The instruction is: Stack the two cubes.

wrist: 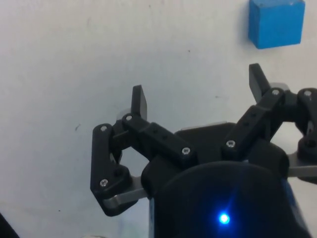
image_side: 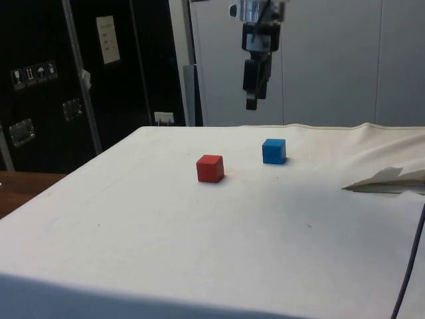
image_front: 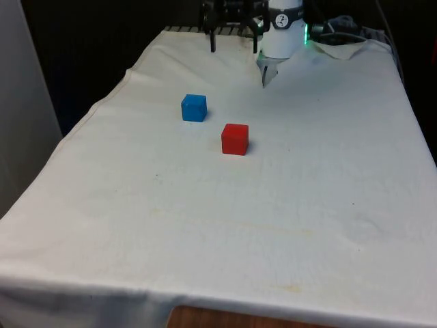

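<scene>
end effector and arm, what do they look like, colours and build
The end effector is black, with two slim fingers on jointed linkage bars fastened by small silver screws, under a rounded black housing. In the side view it hangs as a narrow black piece beneath a silvery wrist section. The arm above it is white.

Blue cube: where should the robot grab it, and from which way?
Best from straight above, fingers closing on two opposite upright sides of the blue cube. It sits flat on the white cloth with its top bare, and the red cube stands apart from it, so there is probably room for a finger on each side. The gripper hangs open, high above the table.
</scene>
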Controlling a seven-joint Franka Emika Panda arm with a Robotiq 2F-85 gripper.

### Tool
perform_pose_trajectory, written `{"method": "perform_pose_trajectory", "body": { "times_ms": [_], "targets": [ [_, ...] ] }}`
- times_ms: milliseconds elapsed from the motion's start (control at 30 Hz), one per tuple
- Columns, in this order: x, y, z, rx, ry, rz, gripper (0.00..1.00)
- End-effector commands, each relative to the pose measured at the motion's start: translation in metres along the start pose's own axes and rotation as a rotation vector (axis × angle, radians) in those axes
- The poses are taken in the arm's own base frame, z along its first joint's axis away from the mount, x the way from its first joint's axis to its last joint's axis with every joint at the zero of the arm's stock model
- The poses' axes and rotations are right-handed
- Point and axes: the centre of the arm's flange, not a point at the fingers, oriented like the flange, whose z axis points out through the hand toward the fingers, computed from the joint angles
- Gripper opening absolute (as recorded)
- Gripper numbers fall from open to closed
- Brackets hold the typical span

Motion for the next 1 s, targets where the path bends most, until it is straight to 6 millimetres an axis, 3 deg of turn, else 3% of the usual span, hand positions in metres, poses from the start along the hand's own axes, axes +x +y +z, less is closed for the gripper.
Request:
{"method": "perform_pose_trajectory", "body": {
  "times_ms": [0, 467, 967],
  "targets": [
    [-0.001, 0.005, 0.003, -0.013, 0.005, 0.0, 1.0],
    [-0.008, 0.025, 0.023, -0.033, -0.02, 0.017, 1.0],
    [-0.011, 0.03, 0.05, -0.041, -0.037, 0.035, 1.0]
  ]
}}
